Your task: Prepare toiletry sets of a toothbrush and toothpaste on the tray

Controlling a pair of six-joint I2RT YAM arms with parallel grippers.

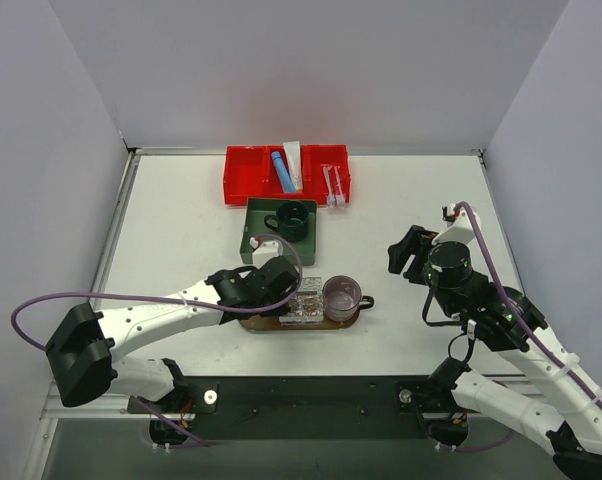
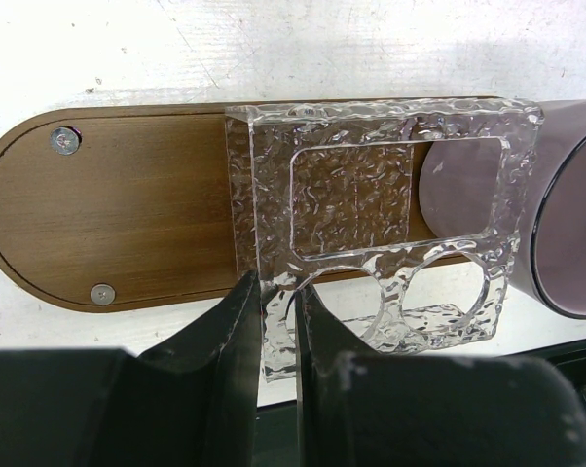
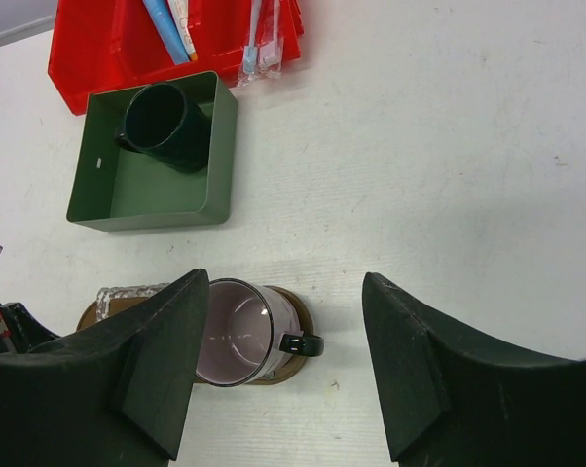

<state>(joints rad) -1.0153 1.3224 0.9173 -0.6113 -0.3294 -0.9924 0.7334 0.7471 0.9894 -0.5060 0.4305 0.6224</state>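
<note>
Now, at the lower left of the top view, my left arm reaches from its base up and to the right. It lies low over the counter [image 1: 181, 210], with the wrist bent toward the middle of the frame. Something small and red-and-white sits on that wrist, too small to make out.

My left gripper [image 2: 280, 297] is pressed together on a clear holder [image 2: 371, 185], a knobbly see-through plate with one square opening and two round ones. The fingers [image 2: 225, 341] pinch the holder's lower left corner, at the bottom centre of the left wrist view.

The holder sits over the middle of the tray [image 2: 108, 209], whose bare brown left end shows two screw heads. At the right edge of that view, just beside the holder, a pinkish mug [image 2: 566, 214] stands on the tray's right end.

Above the tray in the top view is a green box [image 1: 256, 235] with a dark green mug [image 1: 291, 221] inside it. Above that, in the upper middle, is a red bin [image 1: 243, 175]. Its middle compartment holds the blue tube [image 1: 279, 170] and the white tube [image 1: 294, 162]. Its right compartment holds the two toothbrushes [image 1: 331, 184]. Any print on the tubes is too small to read.

On the right side of the top view my right arm rises from its base at the lower right, folds at the elbow and points toward the centre. My right gripper [image 3: 283, 292] is spread wide with nothing between its fingers [image 3: 166, 360]. It hangs above the counter and looks down on the pinkish mug and the tray's right end.
</note>
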